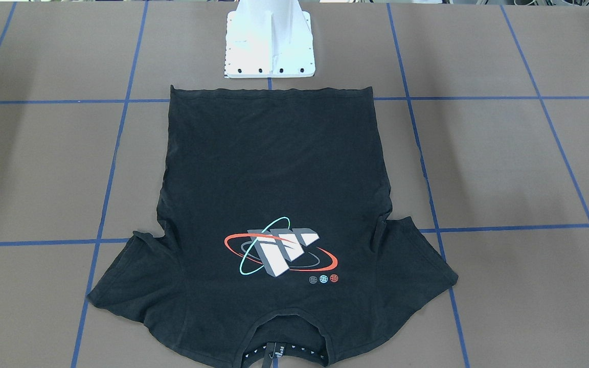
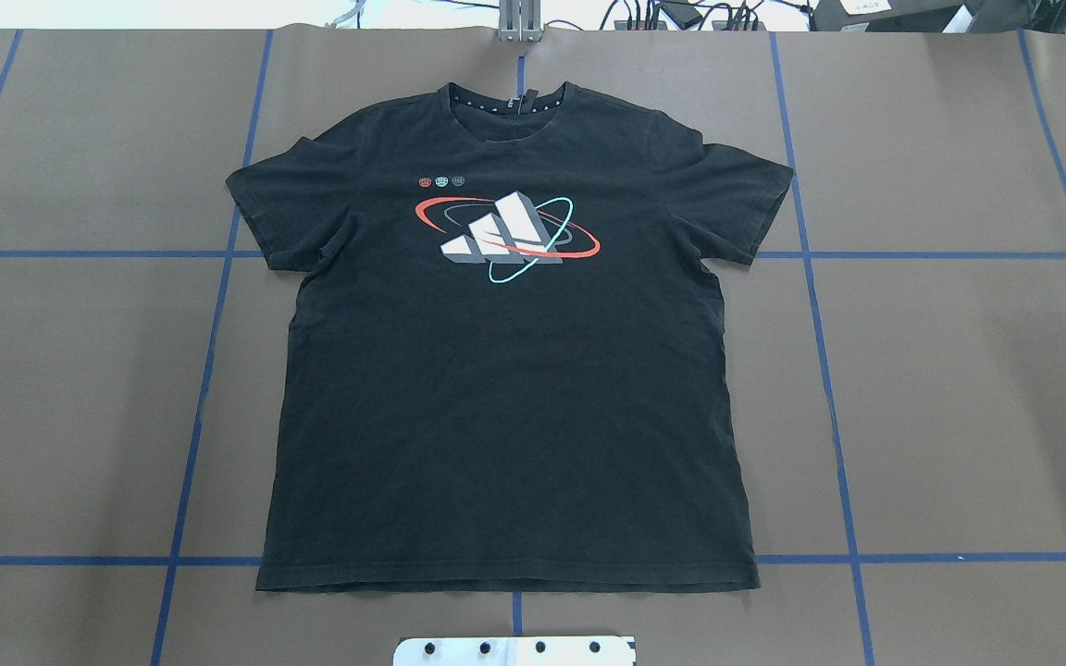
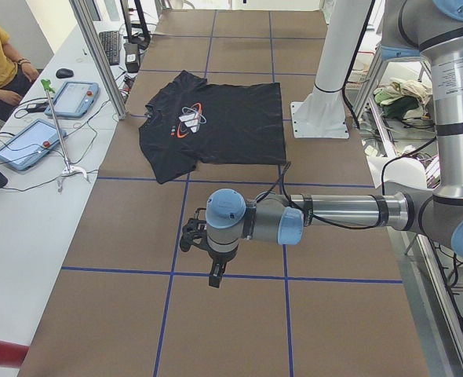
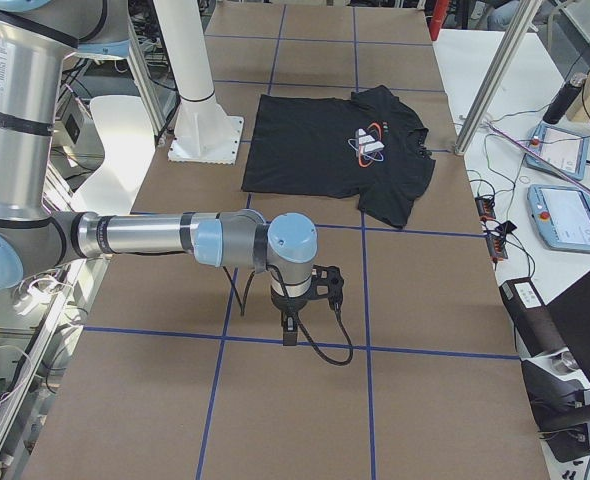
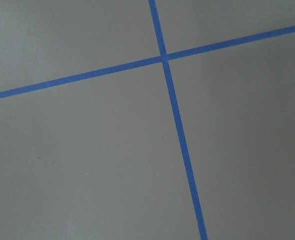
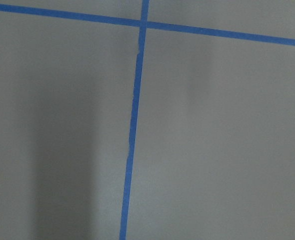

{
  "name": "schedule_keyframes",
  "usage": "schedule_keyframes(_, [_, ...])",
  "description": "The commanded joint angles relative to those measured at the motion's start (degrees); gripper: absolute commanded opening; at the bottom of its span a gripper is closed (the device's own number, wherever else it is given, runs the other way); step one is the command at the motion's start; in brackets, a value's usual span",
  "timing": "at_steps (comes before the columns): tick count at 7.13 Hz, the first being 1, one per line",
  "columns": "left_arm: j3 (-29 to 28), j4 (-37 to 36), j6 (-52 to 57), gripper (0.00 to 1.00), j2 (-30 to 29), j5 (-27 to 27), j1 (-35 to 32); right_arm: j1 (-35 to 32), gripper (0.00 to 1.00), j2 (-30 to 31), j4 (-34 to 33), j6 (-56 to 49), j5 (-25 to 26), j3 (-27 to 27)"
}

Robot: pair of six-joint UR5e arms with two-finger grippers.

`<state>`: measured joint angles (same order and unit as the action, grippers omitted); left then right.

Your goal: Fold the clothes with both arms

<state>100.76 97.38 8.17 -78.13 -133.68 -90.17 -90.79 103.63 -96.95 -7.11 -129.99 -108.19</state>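
Note:
The black T-shirt [image 2: 505, 388] lies flat on the brown table, print side up, with its collar at the far edge from the robot and its hem near the base. It also shows in the front-facing view [image 1: 274, 168] and both side views [image 3: 216, 126] [image 4: 325, 140]. My left gripper [image 3: 215, 280] hangs over bare table well off the shirt's left sleeve side. My right gripper [image 4: 289, 336] hangs over bare table off the right sleeve side. I cannot tell whether either is open or shut. Both wrist views show only table and blue tape.
The white pedestal base [image 1: 269, 46] stands just behind the shirt's hem. Blue tape lines [image 2: 209, 370] grid the table. A side desk with tablets [image 3: 27, 145], a seated person [image 3: 0, 55] and metal frame posts [image 3: 98, 55] lie beyond the collar side.

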Motion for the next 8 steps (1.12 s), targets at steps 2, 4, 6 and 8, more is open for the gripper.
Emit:
schedule_keyframes(2, [0.3, 1.7, 0.2, 1.00, 0.0, 0.1, 0.1, 0.0, 1.00, -0.4, 0.0, 0.2, 0.0, -0.2])
schedule_keyframes(4, [4.8, 1.6, 0.4, 1.00, 0.0, 0.3, 0.1, 0.1, 1.00, -1.5, 0.1, 0.2, -0.3, -1.1])
schedule_keyframes(6, [8.4, 1.6, 0.0, 1.00, -0.4, 0.7, 0.1, 0.3, 1.00, -1.5, 0.1, 0.3, -0.4, -6.0])
schedule_keyframes(8, [9.1, 4.2, -0.2, 1.00, -3.3, 0.6, 0.2, 1.1, 1.00, -1.5, 4.9, 0.6, -1.7, -6.1])
